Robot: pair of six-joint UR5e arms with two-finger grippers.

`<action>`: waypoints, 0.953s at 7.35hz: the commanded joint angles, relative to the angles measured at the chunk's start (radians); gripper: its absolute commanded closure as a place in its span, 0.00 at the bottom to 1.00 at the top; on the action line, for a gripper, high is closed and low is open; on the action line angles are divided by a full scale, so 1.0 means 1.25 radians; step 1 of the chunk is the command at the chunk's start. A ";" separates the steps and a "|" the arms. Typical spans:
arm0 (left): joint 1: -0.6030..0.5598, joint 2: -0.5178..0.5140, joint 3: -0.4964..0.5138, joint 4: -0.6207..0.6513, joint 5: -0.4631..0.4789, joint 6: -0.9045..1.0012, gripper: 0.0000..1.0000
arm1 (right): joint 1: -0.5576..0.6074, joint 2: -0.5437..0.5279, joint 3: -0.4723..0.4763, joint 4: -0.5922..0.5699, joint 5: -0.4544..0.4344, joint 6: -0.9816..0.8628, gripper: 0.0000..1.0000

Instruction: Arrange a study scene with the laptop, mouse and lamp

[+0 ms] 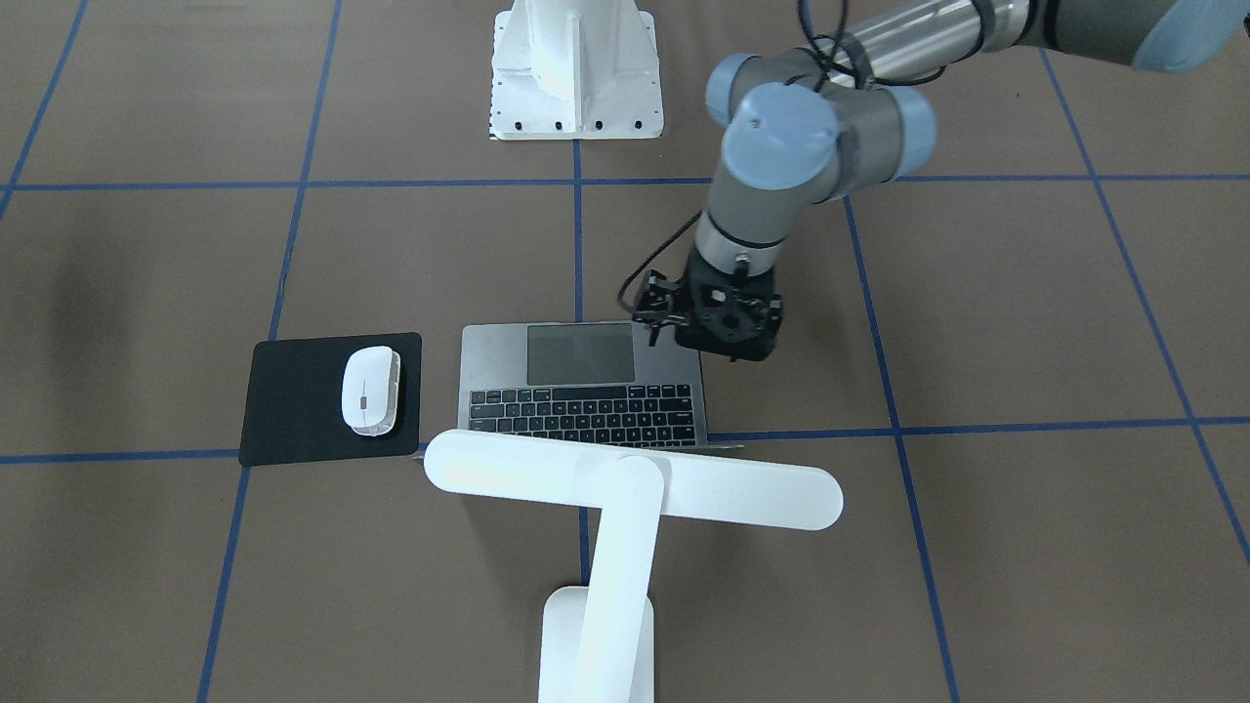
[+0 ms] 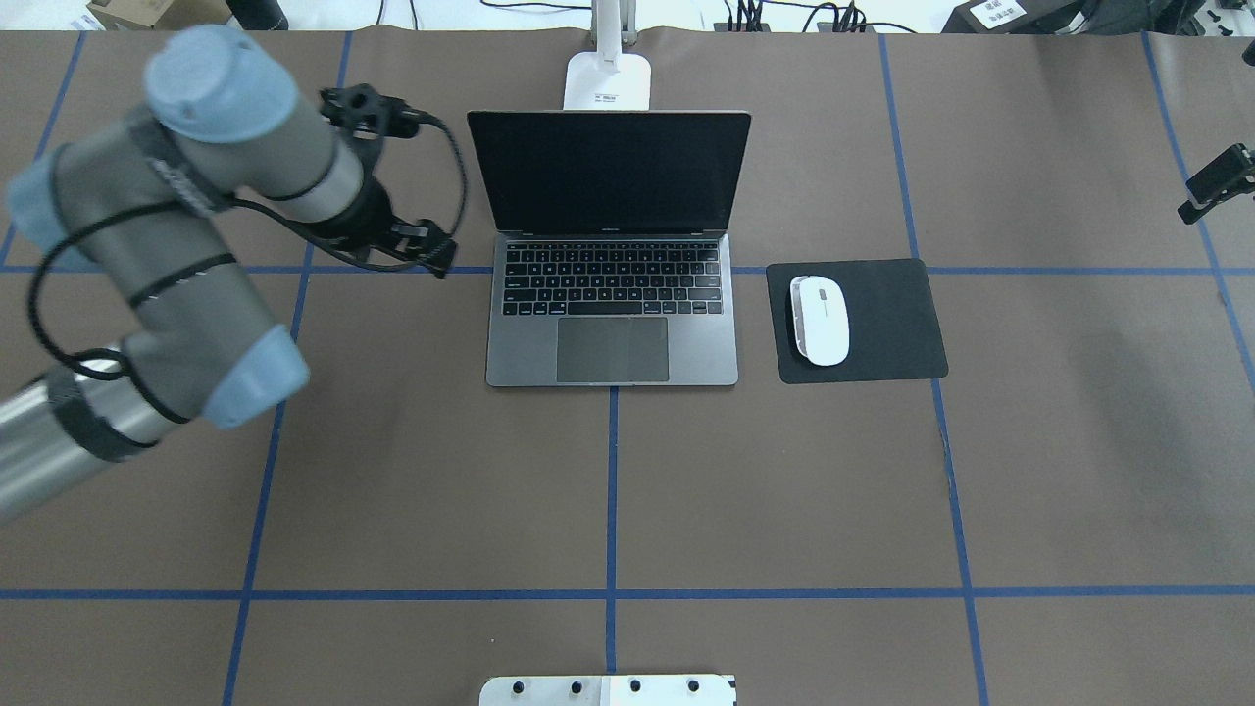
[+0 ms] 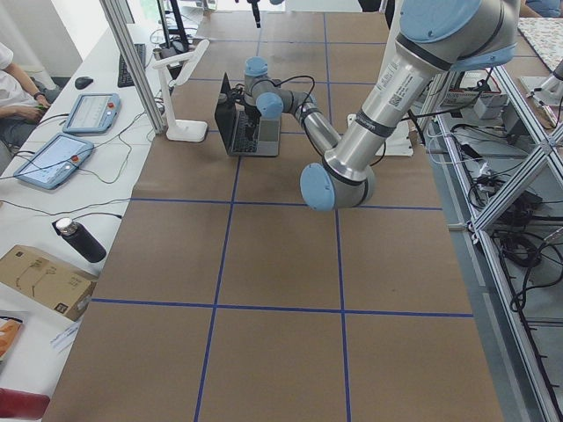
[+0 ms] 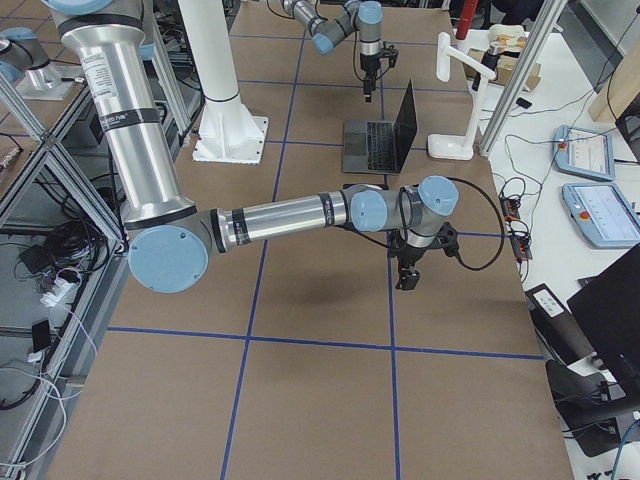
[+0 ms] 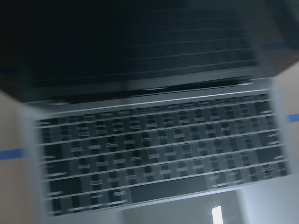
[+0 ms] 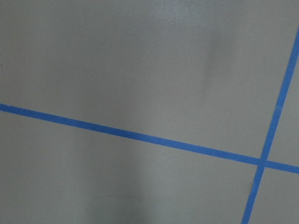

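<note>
The laptop (image 1: 586,386) (image 2: 613,294) stands open at the table's middle, screen dark. The white mouse (image 1: 370,391) (image 2: 820,319) lies on a black mat (image 2: 892,324) to the laptop's right. The white lamp (image 1: 635,478) stands behind the laptop, its bar head over the lid and its base (image 2: 608,80) at the far edge. My left gripper (image 1: 728,337) (image 2: 431,257) hangs just off the laptop's left side; its fingers are open. The left wrist view shows the blurred keyboard (image 5: 159,154). My right gripper (image 2: 1214,184) (image 4: 405,278) hangs over bare table far right; I cannot tell its state.
The white robot pedestal (image 1: 576,68) (image 2: 608,689) stands at the near edge. Blue tape lines (image 6: 140,135) cross the brown table cover. Operator tablets and a bottle (image 3: 79,239) lie on a side bench beyond the far edge.
</note>
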State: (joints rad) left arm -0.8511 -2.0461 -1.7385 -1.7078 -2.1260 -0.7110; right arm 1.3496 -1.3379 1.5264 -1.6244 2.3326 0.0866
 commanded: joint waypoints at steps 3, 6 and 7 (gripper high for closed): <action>-0.382 0.287 -0.025 0.093 -0.157 0.539 0.01 | 0.015 -0.068 0.026 0.110 -0.012 0.053 0.01; -0.414 0.217 0.103 0.177 -0.152 0.599 0.01 | 0.014 -0.092 0.077 0.112 -0.013 0.068 0.01; -0.414 0.217 0.101 0.178 -0.155 0.596 0.01 | 0.014 -0.092 0.077 0.112 -0.012 0.068 0.01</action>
State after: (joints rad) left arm -1.3642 -1.7632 -1.6395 -1.4908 -2.3163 0.0286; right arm 1.3668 -1.4491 1.6160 -1.4857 2.3168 0.1678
